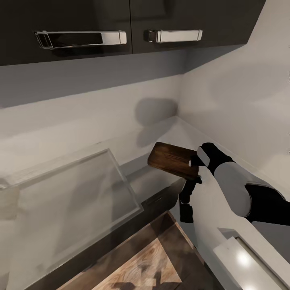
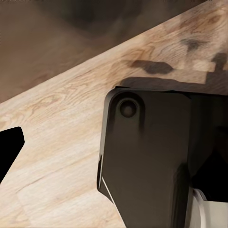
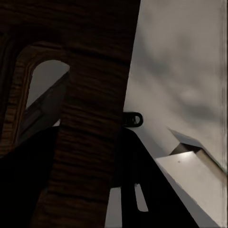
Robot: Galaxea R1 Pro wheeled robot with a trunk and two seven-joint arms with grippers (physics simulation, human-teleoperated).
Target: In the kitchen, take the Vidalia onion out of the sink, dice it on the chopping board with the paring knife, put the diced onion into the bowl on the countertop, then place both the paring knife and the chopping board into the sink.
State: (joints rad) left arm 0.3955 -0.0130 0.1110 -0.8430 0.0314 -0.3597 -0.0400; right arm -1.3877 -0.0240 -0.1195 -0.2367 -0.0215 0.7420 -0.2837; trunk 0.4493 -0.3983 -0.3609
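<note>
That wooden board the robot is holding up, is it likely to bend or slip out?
The chopping board looks like thick solid wood, so probably stiff, not floppy. The right gripper grips only one end, leaving most of it overhanging, so it may sag or twist in the jaws. Its surface looks smooth, so some slipping seems possible.

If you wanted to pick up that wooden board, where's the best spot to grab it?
By its short end, from the right, judging by how the right pincer grips the board now. The board is thin and flat, so an edge fits between the fingers, and the end with the handle cutout seems handiest.
</note>
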